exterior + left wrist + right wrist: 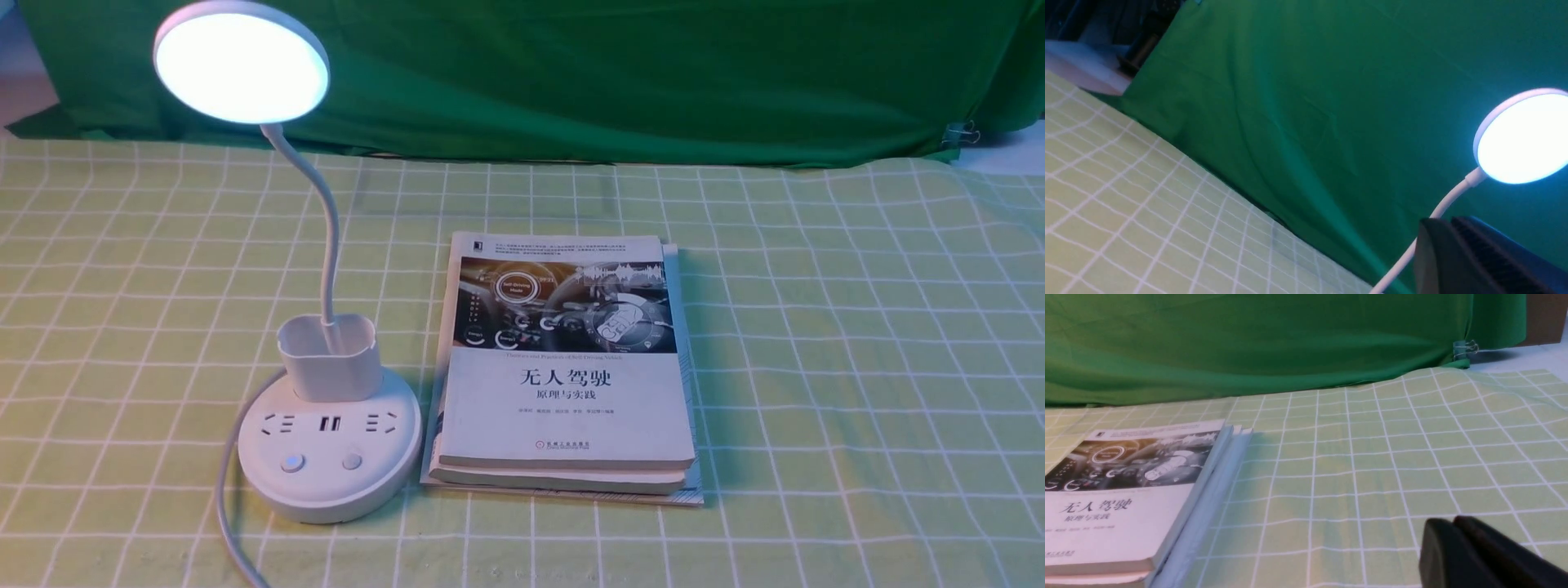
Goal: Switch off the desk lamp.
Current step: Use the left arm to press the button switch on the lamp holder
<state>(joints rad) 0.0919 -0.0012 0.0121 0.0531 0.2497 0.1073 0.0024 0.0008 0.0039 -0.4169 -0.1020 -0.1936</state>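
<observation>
On the counter [857, 367], under a pale green check cloth, with a dark green backdrop [612, 73] hung behind. Mid-counter: a stack of books [571, 392], white cover with Chinese title uppermost. Just beside it, on the robot's left, stands the desk lamp [331, 441], white plastic. Its base [326, 490] is round, near the front edge, almost touching the stack's corner. A small cup [329, 359] sits at the back of the base, and the thin neck [326, 237] rises out of it, curving up to the disc head [242, 65]. The head is glowing bright, so the lamp is on and nothing of the task is done. A cord [224, 506] trails from the base toward the near edge. Sockets run along the base top, with two buttons [291, 463] in front (which one governs the light, cannot tell). Neither arm shows in the front view. The left hand [1449, 222] is only a dark tip in its wrist view, clenched on nothing as far as I can see, with the neck and lit head beyond it. The right hand [1453, 522] looks likewise clenched and empty, over bare cloth to the right of the books. Left to do, by my reading: the whole reach and the press.
</observation>
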